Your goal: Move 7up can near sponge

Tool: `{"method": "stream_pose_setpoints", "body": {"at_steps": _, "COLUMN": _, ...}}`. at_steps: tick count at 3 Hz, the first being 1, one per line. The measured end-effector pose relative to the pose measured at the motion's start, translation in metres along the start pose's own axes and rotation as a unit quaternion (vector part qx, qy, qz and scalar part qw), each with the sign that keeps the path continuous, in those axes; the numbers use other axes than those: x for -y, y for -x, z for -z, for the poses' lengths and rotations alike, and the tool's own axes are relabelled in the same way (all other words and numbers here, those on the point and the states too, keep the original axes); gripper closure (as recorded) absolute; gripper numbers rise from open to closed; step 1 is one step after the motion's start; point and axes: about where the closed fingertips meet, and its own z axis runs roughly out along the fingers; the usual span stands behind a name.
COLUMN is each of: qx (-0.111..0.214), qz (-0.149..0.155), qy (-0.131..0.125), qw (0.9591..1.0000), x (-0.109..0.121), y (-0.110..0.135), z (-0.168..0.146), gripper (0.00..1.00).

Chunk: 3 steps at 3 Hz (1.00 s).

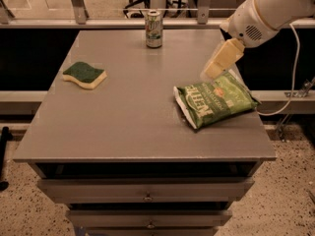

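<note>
Drawers (147,196) sit below the table (133,127). A chip bag (214,102) lies near its right edge; the gripper (212,73) hangs over the bag's far end, clenched or released I cannot tell. The sponge (84,74) rests left; the 7up can (154,29) stands upright at the far edge.
</note>
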Motion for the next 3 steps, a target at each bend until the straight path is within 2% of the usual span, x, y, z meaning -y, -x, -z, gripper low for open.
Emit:
{"method": "stream_pose_setpoints", "body": {"at_steps": 1, "qx": 0.056, "qz": -0.040, "qy": -0.012, "qw": 0.9976, "x": 0.031, "y": 0.007, "z": -0.027, "gripper": 0.00}}
{"method": "stream_pose_setpoints", "body": {"at_steps": 2, "qx": 0.119, "qz": -0.107, "qy": -0.037, "qw": 0.9864, "x": 0.082, "y": 0.025, "z": -0.081, "gripper": 0.00}}
{"method": "stream_pose_setpoints", "body": {"at_steps": 3, "qx": 0.146, "qz": -0.150, "qy": -0.055, "qw": 0.9762, "x": 0.109, "y": 0.040, "z": -0.115, "gripper": 0.00}}
